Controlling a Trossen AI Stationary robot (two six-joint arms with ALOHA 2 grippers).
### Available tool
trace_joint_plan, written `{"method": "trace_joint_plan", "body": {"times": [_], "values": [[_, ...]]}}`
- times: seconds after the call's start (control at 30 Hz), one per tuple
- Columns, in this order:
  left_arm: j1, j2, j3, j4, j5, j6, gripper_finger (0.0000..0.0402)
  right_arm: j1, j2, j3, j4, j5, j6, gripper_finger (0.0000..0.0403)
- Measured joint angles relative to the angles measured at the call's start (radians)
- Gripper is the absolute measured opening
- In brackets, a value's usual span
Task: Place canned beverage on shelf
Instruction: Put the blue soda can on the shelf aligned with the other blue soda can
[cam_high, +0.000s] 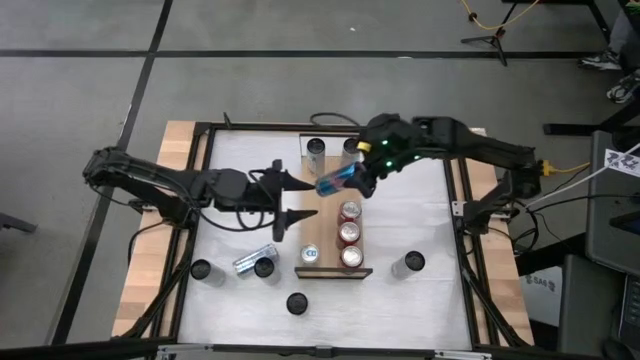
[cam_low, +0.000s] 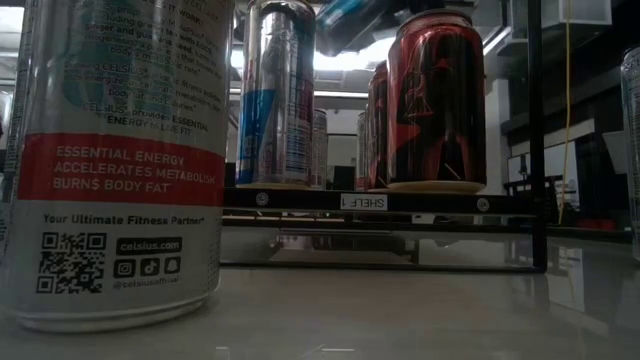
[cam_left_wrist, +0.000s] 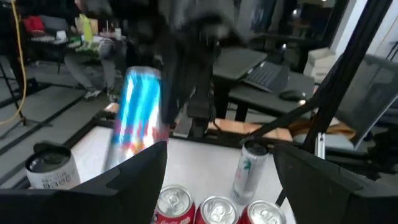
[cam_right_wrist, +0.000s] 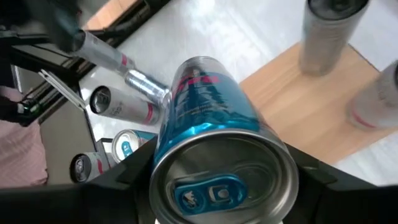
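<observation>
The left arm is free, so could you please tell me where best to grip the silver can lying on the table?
Grip the lying can mid-body from straight above, closing across its round sides: it lies flat, and an upright can crowds one end.

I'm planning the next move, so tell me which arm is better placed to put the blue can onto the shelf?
The right arm. Its end effector already holds the blue can, tilted above the shelf beside the red cans. The left end effector is open and empty, hovering left of the shelf.
</observation>
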Motion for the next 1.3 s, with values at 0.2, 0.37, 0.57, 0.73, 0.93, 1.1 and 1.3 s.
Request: {"method": "trace_joint_plan", "body": {"times": [0.2,0.37,0.57,0.73,0.93,1.1,1.3], "values": [[0.001,-0.008,0.0,-0.047,-0.055,0.0,0.0289,0.034,0.071,0.0,0.024,-0.013,0.001,0.023],[0.005,0.002,0.0,-0.134,-0.065,-0.001,0.0289,0.055,0.11,0.0,0.07,-0.021,0.001,0.023],[0.004,0.001,0.0,-0.188,-0.067,-0.006,0.0289,0.065,0.143,0.0,0.074,-0.021,0.001,0.023],[0.005,0.001,0.0,-0.195,-0.071,-0.01,0.0289,0.064,0.156,0.0,0.088,-0.02,0.001,0.023],[0.005,0.001,0.0,-0.206,-0.07,-0.005,0.0289,0.064,0.156,0.0,0.096,-0.02,0.001,0.023],[0.005,0.012,0.0,-0.237,-0.069,-0.004,0.0308,0.064,0.156,0.0,0.115,-0.02,0.014,0.023],[0.005,0.056,0.0,-0.259,-0.093,-0.008,0.035,0.064,0.156,0.0,0.113,-0.02,0.049,0.023]]}}
